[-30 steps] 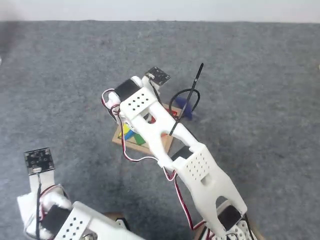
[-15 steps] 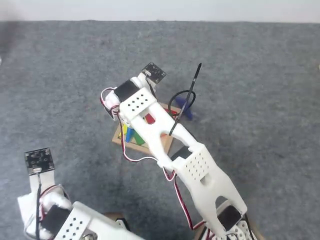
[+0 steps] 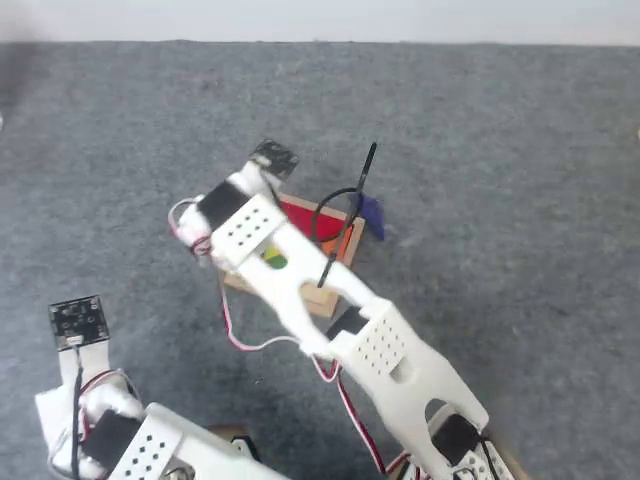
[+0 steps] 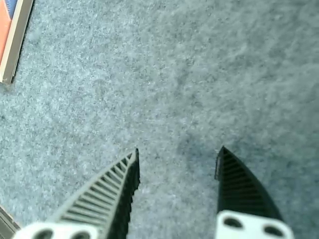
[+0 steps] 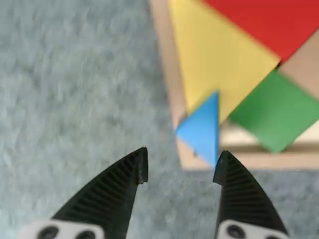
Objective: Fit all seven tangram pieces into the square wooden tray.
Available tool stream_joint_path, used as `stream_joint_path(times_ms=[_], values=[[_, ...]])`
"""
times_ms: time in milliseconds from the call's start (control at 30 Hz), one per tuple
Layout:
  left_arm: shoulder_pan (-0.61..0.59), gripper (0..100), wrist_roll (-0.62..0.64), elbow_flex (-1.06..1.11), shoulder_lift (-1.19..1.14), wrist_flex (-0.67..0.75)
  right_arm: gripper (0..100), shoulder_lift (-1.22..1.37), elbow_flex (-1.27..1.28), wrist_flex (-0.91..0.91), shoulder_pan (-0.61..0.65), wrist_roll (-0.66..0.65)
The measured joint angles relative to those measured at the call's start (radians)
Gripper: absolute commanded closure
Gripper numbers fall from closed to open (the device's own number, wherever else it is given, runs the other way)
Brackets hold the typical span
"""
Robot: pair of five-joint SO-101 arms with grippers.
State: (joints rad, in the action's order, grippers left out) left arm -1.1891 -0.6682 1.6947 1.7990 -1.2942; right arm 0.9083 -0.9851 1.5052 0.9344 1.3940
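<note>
Grey carpeted desk (image 3: pixel 500 150). On the right arm, right fingers (image 5: pixel 124 179) are released, holding nothing, hovering at 1 corner of the wooden tray (image 5: pixel 164 59). The small blue triangle (image 5: pixel 202 129) lies across that corner's rim, partly on the yellow triangle (image 5: pixel 219 55), not seated. The red piece (image 5: pixel 259 20) and green square (image 5: pixel 279 109) are inside. The purple piece (image 3: pixel 372 213) sits on the carpet just beside the tray. Over bare carpet, left fingers (image 4: pixel 119 184) are also spread, empty.

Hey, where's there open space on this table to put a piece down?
Bare carpet lies between the tray and the far wall, and right of the purple piece. Left of the tray, above the left arm, is free too. The tray is crowded: the right arm covers it.
</note>
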Motion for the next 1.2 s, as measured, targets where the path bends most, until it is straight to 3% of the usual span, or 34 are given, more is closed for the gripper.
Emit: stream_joint_path(times_ms=[333, 467, 800, 1200], values=[[0.0, 76, 0.0, 0.0, 0.0, 0.0, 78.6, 0.0, -0.049, 0.008, 0.029, 0.0], [0.0, 76, 0.0, 0.0, 0.0, 0.0, 79.0, 0.014, -0.051, -0.087, 0.029, -0.003], [0.0, 76, 0.0, 0.0, 0.0, 0.0, 79.0, 0.1, -0.052, -0.15, 0.044, -0.295], [0.0, 76, 0.0, 0.0, 0.0, 0.0, 79.0, 0.104, -0.058, -0.242, -0.037, -0.319]])
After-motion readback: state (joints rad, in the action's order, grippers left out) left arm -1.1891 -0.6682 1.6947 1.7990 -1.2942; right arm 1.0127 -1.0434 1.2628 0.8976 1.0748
